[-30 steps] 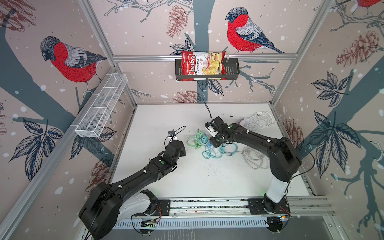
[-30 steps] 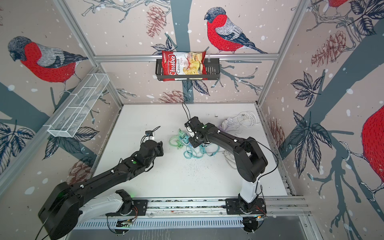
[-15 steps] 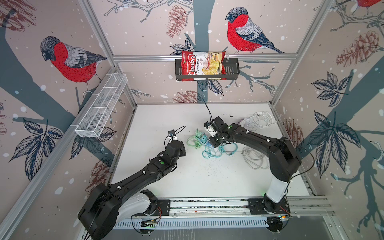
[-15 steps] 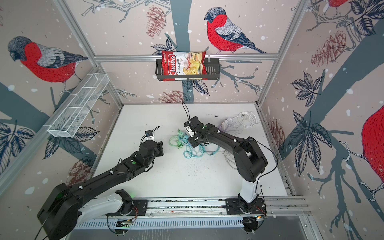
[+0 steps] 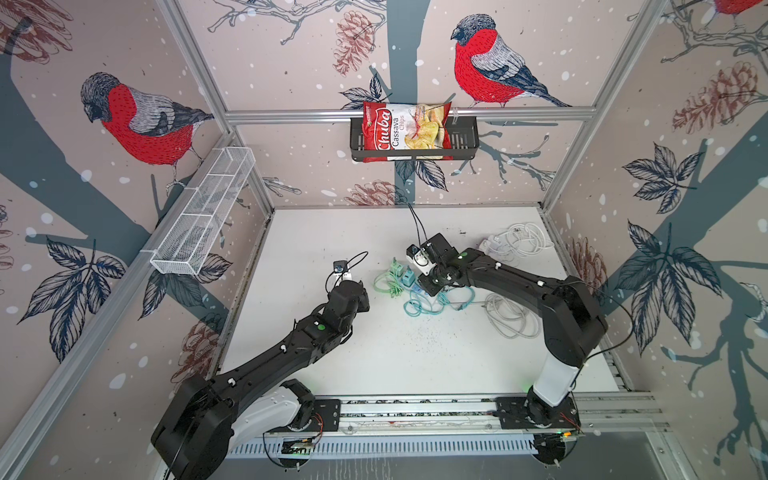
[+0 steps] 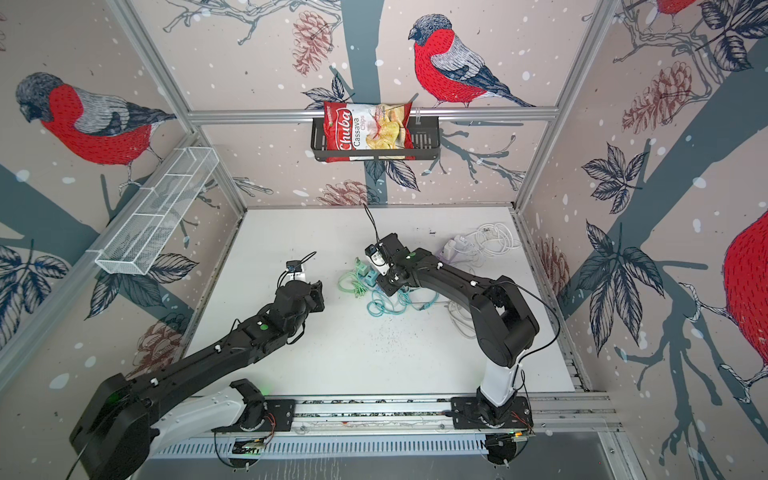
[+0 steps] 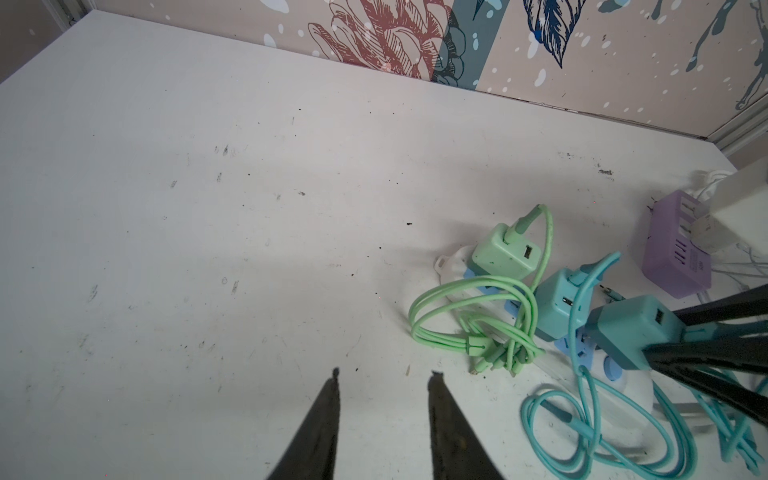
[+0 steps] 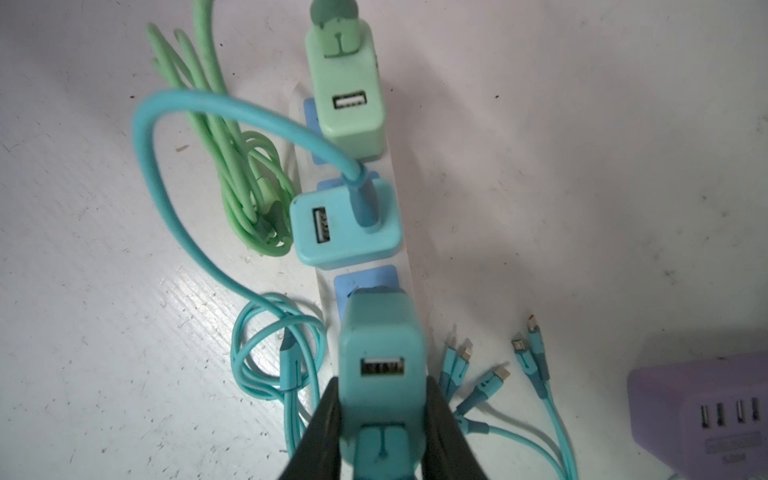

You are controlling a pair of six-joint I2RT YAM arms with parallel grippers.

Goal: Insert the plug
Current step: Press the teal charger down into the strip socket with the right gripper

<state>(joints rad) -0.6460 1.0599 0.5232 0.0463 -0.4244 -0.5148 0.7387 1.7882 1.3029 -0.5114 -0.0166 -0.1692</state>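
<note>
Right gripper clamped on the teal charger, right at the free blue socket of the power strip — light, hard, slick plastic, I'd say, so squeeze its flat sides and push straight or it twists.

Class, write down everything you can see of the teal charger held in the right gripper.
The teal charger is a rounded cube of matte-looking plastic, with one USB port on its outer face and a darker teal tab beside it. The right gripper is shut on it, its black fingers pressing two opposite sides. It is held slightly tilted over a blue socket of the white strip, next to the middle charger. Whether its prongs are in cannot be seen.
</note>
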